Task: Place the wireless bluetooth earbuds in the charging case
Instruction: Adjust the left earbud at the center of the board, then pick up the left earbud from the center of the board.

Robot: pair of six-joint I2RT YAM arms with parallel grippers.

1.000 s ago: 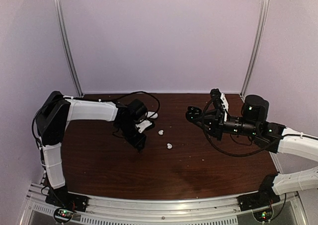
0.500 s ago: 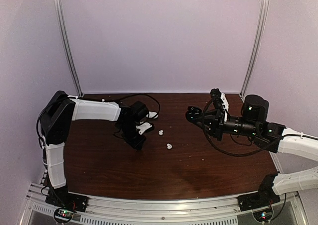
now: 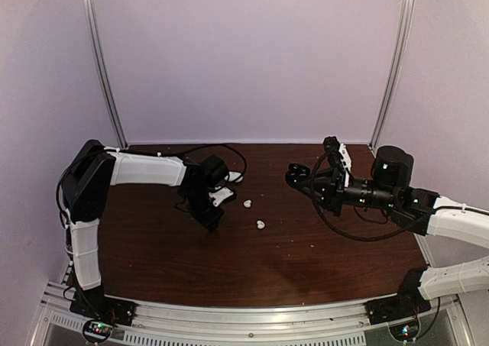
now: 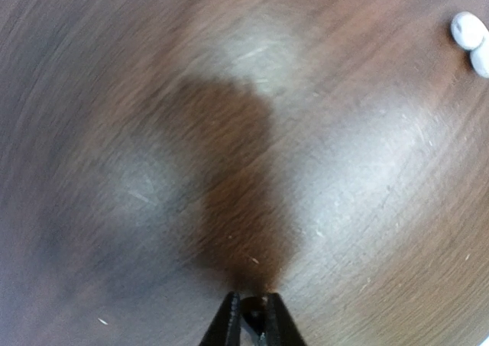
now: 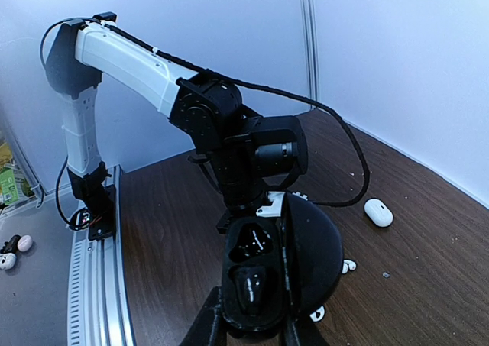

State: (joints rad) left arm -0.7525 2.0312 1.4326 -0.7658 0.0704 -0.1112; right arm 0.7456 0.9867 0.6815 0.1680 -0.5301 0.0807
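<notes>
Black case: lid open, clamped in right jaws, held up off tabletop on right side; seemingly empty in both wells.
White buds: two, loose on tabletop between the arms, near each other but apart; nearer bud lying right of left jaws.
Black bud: small dark piece between left jaws' tips, low at tabletop; too dark to name with certainty.
Left jaws: almost together, pointing down, pinching what looks like that black bud.
White case: closed, lying toward back of tabletop, well apart from black case.
Done: black case opened and presented; one bud probably gripped.
Left to do: nothing seated yet. Lifting the gripped piece, carrying it across to the open case, setting it in a well. Whether the white buds belong in this case or in the white one, impossible to tell.
Progress: early, by this look.
</notes>
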